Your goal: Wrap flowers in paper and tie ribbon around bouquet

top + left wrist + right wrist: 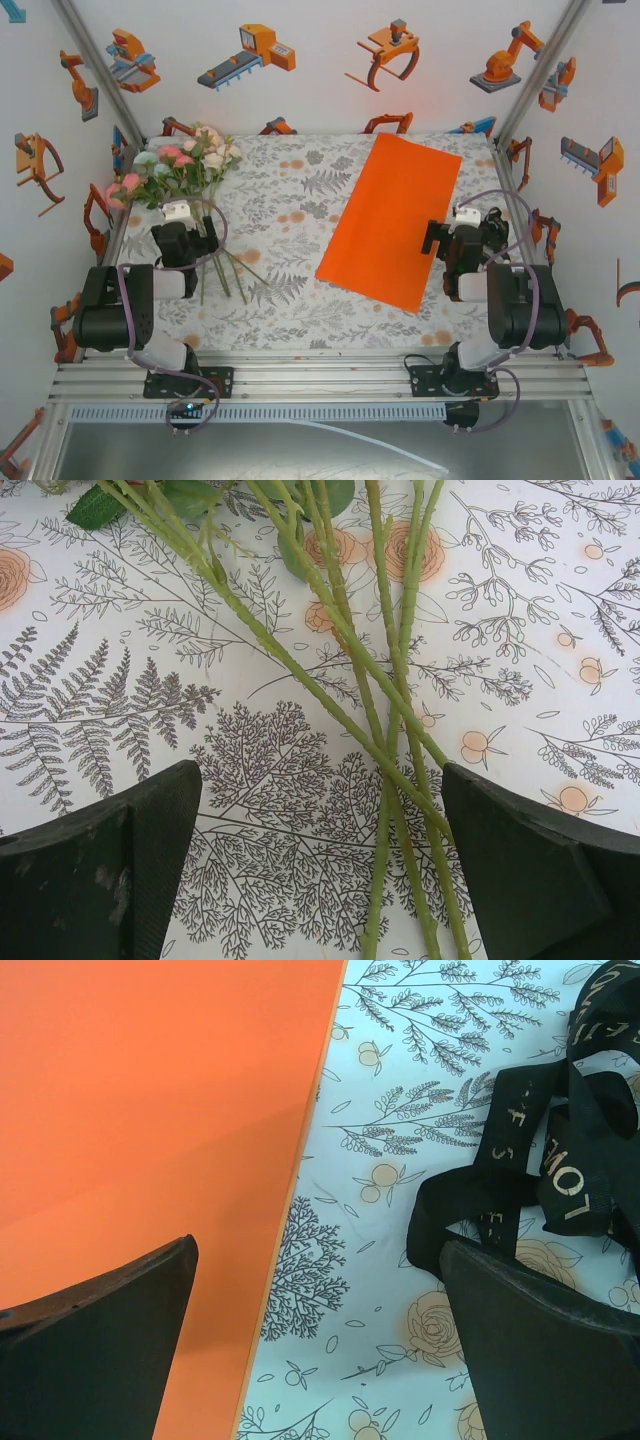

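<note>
The flowers, pink, white and cream roses with green leaves, lie at the table's far left, their stems running toward me. My left gripper hovers over those stems, open; the stems pass between the fingers close to the right one, ungripped. The orange paper lies flat right of centre. My right gripper is open over the paper's right edge, with its left finger above the paper. Its right finger sits beside the black ribbon, crumpled on the cloth and printed with gold letters.
A grey leaf-and-blossom tablecloth covers the table. White walls with orange robot cartoons close in the back and both sides. An aluminium rail carrying both arm bases runs along the near edge.
</note>
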